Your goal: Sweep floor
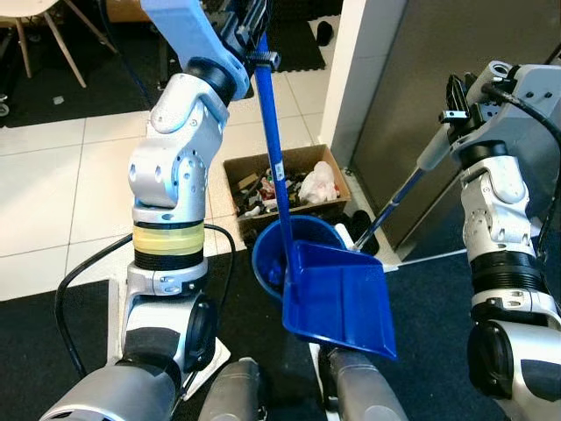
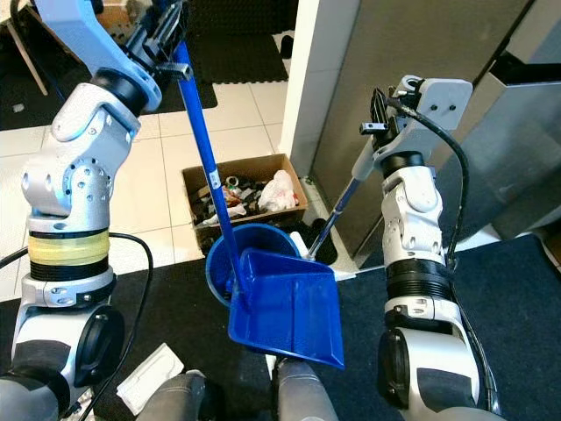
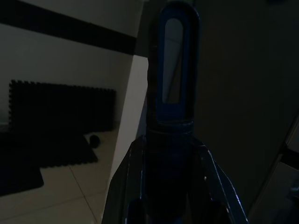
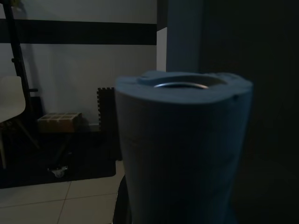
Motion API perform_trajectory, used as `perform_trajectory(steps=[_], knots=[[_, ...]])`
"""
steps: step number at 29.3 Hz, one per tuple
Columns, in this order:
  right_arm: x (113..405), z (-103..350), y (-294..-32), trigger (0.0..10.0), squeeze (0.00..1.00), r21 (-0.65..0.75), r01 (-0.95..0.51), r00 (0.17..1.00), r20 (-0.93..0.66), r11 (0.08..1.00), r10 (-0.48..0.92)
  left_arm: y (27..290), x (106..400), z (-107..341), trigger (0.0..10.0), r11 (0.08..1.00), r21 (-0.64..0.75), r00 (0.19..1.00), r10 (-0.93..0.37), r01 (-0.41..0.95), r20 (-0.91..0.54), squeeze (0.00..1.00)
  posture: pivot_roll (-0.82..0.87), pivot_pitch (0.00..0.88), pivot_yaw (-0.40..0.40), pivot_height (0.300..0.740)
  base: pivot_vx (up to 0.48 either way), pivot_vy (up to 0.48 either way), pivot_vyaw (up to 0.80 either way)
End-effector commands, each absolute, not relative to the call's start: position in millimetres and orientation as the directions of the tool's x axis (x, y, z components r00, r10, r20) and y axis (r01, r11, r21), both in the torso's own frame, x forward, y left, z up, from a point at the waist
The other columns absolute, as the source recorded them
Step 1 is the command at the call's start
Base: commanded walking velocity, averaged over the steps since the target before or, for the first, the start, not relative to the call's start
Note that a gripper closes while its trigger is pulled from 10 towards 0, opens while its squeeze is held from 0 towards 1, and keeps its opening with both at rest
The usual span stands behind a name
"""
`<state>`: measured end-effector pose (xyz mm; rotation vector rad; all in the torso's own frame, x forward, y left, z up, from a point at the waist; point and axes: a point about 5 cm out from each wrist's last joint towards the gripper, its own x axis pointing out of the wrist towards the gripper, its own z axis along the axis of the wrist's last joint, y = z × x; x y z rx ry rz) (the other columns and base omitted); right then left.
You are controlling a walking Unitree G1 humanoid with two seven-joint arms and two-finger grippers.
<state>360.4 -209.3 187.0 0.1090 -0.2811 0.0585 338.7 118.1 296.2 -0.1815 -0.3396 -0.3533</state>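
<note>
Dustpan [image 1: 340,300] over bucket [image 1: 267,259], box [image 1: 285,180] behind

dustpan [image 1: 342,303]: bright blue, with a blue handle
bucket [image 2: 221,254]: blue
broom handle [image 1: 399,203]: blue shaft, pale grey grip
cardboard box [image 1: 232,171]: brown, holding mixed dark and white litter
floor [image 1: 61,189]: off-white tiles with grey joints
mats [image 1: 35,338]: black
arms: silver, one with a yellow band
left end effector [image 1: 248,26]: black
right end effector [image 1: 456,96]: black

No readable text, label or number anywhere.
</note>
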Motion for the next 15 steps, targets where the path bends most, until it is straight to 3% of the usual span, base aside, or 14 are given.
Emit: perform_trajectory(steps=[1, 12, 15], knots=[[361.5, 195.8, -210.6, 10.0, 0.0, 0.111, -0.068, 0.946, 0.322, 0.991, 0.029, 121.3, 337.2, 296.3, 10.0, 0.938, -0.088, 0.891, -0.284, 0.334, 0.354, 0.0, 0.03, 0.0, -0.054, 0.74, 0.0, 0.0, 0.0], [362.7, 195.4, -209.9, 10.0, 0.0, 0.107, -0.066, 0.948, 0.317, 0.992, 0.029, 124.3, 337.9, 298.5, 10.0, 0.96, -0.032, 0.9, -0.25, 0.28, 0.357, 0.0, 0.03, 0.0, -0.057, 0.74, 0.0, 0.0, 0.0], [362.9, 196.0, -210.6, 10.0, 0.0, 0.1, -0.061, 0.948, 0.316, 0.993, 0.026, 123.6, 338.0, 298.8, 10.0, 0.961, -0.018, 0.899, -0.251, 0.275, 0.358, 0.0, 0.03, 0.0, -0.057, 0.74, 0.0, 0.0, 0.71]])
